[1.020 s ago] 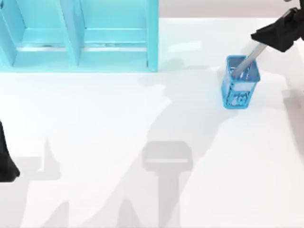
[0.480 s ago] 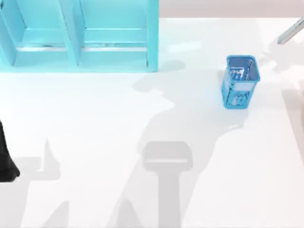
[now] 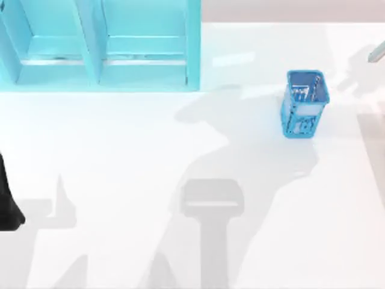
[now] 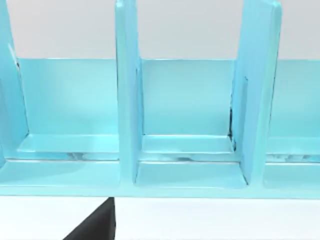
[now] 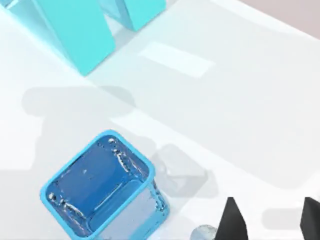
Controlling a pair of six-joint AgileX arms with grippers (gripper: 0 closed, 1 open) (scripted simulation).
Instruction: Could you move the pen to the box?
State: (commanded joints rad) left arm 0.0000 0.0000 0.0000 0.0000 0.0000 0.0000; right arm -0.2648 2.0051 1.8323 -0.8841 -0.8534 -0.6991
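At the table's far right edge my right tool (image 5: 270, 217) is clenched on the pen (image 3: 378, 52), slanted barrel-down. The box (image 3: 99, 45) lies far left — a long carry past the blue holder (image 3: 305, 102).

Bright, even light floods the white desk (image 3: 120, 150), which washes out near its far right corner. Soft grey shadows lie across it: a broad arm-shaped one runs from the near middle up toward the blue holder (image 3: 304, 102), with a darker blocky patch inside it, and a thinner one sits at the near left. The holder's plastic gives small sparkling highlights. A pale rectangular sheen lies on the desk just right of the cyan shelf (image 3: 99, 45), whose floor carries streaky reflections. Edges look slightly soft throughout; straight lines stay straight out to the borders.
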